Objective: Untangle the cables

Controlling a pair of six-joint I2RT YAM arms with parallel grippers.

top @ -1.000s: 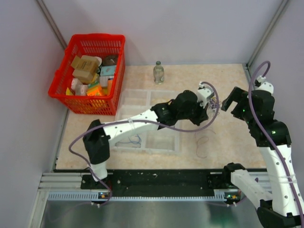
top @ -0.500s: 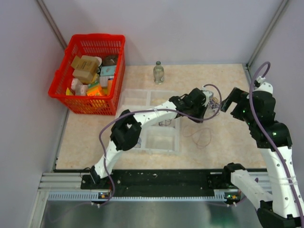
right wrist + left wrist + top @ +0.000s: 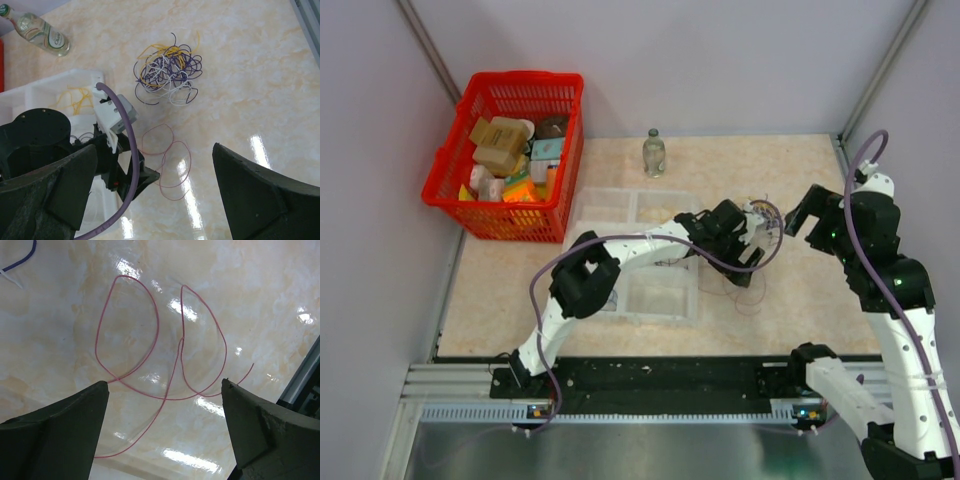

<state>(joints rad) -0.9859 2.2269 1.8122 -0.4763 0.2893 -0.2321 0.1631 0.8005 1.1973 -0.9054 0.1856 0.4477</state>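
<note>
The marbled table [image 3: 800, 170] carries everything, and the clear divided tray [image 3: 660, 297] near its middle serves as the reference.

The left arm reaches diagonally over the tray from its near left side. The left gripper [image 3: 164, 384] hangs just past the tray's right edge. Its two dark fingers [image 3: 65, 425] stand wide apart with nothing between them and nothing touching either pad. Only bare tabletop and a loose wire show in the gap.

The right arm rises to the right of the tray, well apart from it. The right gripper [image 3: 154, 147] points back toward the tray from above the table. Its fingers [image 3: 260, 190] are likewise spread wide. They hold nothing and touch nothing.

A red basket [image 3: 525, 77] full of small packages sits at the tray's far left corner, just beside it. A small glass bottle [image 3: 654, 153] stands upright beyond the tray's far edge, near it.

The cables [image 3: 167, 70] lie as a tangled bunch of dark purple, white and yellowish loops flat on the table. They are to the right of the tray, level with its far half, and no gripper touches them. In the top view the left wrist partly hides them.

A single pink strand [image 3: 183, 335] lies apart from the bunch in two open loops. It is also to the right of the tray, level with its near half and directly under the left gripper's open jaws.

A few yellowish strands [image 3: 75, 97] lie inside one of the tray's far compartments.
</note>
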